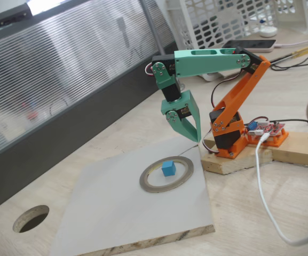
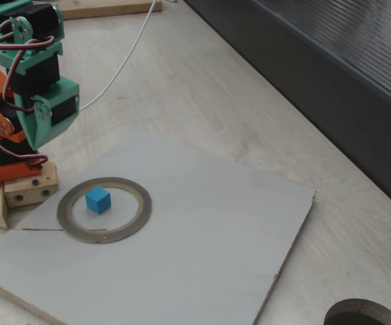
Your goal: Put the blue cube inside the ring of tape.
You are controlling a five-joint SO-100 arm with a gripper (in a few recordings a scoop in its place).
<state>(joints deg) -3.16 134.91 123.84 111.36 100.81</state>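
Fixed views both give you the same layout, so start nearest: one round hole (image 1: 31,218) cut through the bench (image 1: 260,213), then one grey board (image 1: 116,218) lying flat on it. On that board you have one ring of tape (image 1: 166,174) and one blue cube (image 1: 168,168) sitting inside its opening, clear of the band. Judge the cube light, stiff and smooth-sided; if you re-grip, pinch two opposite flat faces. Beyond it, your hand (image 1: 188,130) hangs above the board's far edge, holding nothing; it is closed.
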